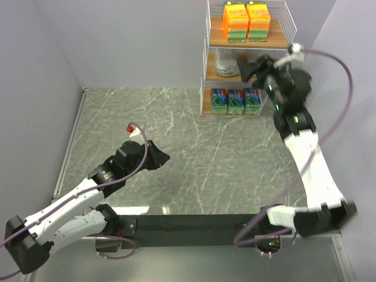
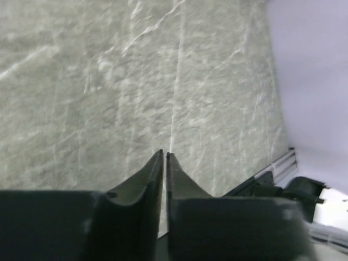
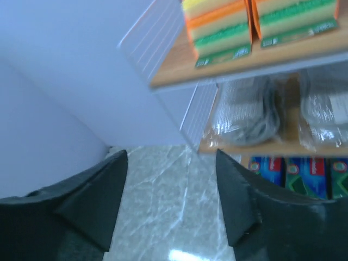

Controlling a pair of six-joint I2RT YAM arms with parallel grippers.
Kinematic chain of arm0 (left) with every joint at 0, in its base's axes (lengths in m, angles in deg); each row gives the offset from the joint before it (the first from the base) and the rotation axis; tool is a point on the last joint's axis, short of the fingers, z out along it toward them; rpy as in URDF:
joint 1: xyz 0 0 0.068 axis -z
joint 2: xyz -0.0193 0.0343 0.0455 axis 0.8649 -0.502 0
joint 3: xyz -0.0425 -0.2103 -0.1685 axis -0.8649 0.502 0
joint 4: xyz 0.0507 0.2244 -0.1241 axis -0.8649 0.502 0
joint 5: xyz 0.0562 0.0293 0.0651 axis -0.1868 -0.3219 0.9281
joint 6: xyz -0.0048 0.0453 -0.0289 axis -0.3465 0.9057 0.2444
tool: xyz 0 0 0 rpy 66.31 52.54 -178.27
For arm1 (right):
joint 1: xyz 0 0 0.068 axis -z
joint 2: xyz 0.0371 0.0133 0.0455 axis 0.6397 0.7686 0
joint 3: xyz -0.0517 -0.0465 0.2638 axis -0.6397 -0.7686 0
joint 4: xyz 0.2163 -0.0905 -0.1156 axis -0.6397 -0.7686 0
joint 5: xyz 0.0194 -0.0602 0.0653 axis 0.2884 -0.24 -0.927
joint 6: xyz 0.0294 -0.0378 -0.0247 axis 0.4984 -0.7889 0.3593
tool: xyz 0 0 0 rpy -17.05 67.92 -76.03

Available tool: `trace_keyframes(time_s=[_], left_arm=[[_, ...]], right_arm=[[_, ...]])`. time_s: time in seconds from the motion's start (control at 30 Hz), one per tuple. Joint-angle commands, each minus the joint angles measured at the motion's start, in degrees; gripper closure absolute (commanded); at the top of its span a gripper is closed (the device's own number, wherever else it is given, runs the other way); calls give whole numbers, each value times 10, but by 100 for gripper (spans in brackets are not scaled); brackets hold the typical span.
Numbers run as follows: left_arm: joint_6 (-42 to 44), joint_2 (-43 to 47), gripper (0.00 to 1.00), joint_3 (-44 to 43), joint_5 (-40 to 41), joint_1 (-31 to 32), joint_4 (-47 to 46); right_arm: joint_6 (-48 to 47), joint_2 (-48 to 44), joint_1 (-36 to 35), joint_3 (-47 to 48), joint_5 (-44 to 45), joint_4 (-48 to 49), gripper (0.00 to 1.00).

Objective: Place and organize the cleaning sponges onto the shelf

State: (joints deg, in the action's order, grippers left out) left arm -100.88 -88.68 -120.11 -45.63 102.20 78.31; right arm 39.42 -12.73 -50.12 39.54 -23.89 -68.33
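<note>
The sponges sit on all three tiers of the shelf, the right arm stretches forward with the right tool spread and empty by the middle tier, and the left tool hangs low over the tabletop, pressed together.

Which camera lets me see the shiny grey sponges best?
The right wrist view: both grey sponge packs show close up on the middle board of the shelf. The top view shows one pack, small, with the right gripper in front of the rest. The left wrist view shows none of them.
</note>
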Motion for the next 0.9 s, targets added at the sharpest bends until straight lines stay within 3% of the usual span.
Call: trace_keyframes(time_s=[0.0, 0.17, 0.23, 0.4, 0.77, 0.87], left_arm=[[25, 29, 75, -37, -3, 3, -19], [44, 31, 23, -51, -10, 2, -17], [50, 29, 11, -56, -18, 2, -22], [65, 31, 4, -62, -36, 2, -42], [83, 63, 5, -84, -9, 2, -56], [93, 67, 5, -88, -4, 2, -64]], right_arm=[[19, -119, -4, -156, -34, 96, 24], [40, -244, -7, -297, -63, 68, 19], [38, -288, -8, -380, -80, 72, 15], [49, -462, -8, -539, -66, 57, 11], [77, -784, -8, -656, 14, -161, 7], [108, -831, -8, -682, 2, -164, 5]])
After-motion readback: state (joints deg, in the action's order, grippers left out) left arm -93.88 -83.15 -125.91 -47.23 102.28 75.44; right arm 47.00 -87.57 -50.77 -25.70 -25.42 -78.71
